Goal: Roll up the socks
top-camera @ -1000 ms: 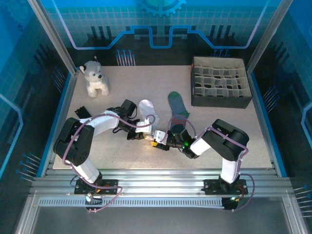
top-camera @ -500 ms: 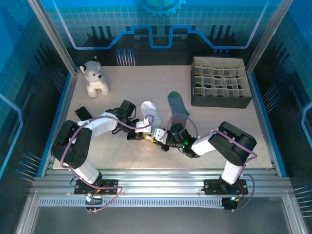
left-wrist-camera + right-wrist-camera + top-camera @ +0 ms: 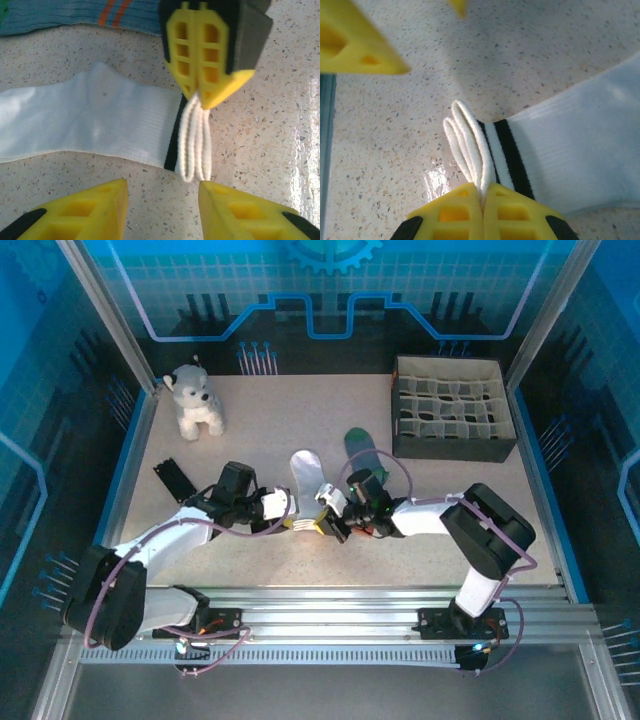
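Note:
The white sock (image 3: 305,472) lies flat at mid-table, its dark-striped cuff (image 3: 194,145) folded into loops at the near end. My right gripper (image 3: 482,200) is shut on that folded cuff, and from above the right gripper (image 3: 326,519) sits just right of it. My left gripper (image 3: 162,202) stands open a short way back from the cuff, nothing between its fingers; from above the left gripper (image 3: 296,525) points right at the cuff. The teal sock (image 3: 362,452) lies beside the white one, partly under the right arm, its orange stripes (image 3: 112,11) in the left wrist view.
A white-grey plush dog (image 3: 195,400) sits at the back left. A dark box with compartments (image 3: 452,410) stands at the back right. A small black flat object (image 3: 175,480) lies left of the left arm. Metal rails (image 3: 320,605) run along the near edge.
The left gripper has let go of the white cuff and risen a little. The right gripper has shut on the cuff. Both wrists turned.

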You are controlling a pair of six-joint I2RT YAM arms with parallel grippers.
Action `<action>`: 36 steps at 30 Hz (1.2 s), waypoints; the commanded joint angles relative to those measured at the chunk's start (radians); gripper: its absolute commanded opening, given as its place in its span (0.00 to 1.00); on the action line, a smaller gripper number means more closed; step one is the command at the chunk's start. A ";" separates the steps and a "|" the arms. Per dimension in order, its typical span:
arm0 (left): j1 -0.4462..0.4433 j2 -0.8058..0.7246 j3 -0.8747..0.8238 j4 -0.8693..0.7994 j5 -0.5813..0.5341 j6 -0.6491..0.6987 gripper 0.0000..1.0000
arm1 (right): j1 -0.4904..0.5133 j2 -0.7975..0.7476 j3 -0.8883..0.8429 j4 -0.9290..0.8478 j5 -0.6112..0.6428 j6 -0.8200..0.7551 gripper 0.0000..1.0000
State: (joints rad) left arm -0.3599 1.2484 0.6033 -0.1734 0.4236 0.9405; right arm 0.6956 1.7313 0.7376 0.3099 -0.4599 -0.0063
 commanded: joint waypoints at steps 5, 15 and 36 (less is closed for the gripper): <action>-0.031 -0.007 -0.035 0.068 0.017 -0.054 0.46 | -0.052 0.066 0.089 -0.155 -0.103 0.170 0.00; -0.094 0.084 -0.021 0.138 -0.069 -0.018 0.46 | -0.064 0.152 0.276 -0.472 -0.005 0.256 0.00; -0.114 0.197 0.173 0.034 -0.102 -0.324 0.40 | -0.066 0.198 0.374 -0.636 0.059 0.291 0.00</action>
State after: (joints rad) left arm -0.4618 1.4799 0.7300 -0.0780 0.3290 0.7975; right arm 0.6403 1.9053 1.0935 -0.2504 -0.4297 0.2882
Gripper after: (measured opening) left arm 0.408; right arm 0.049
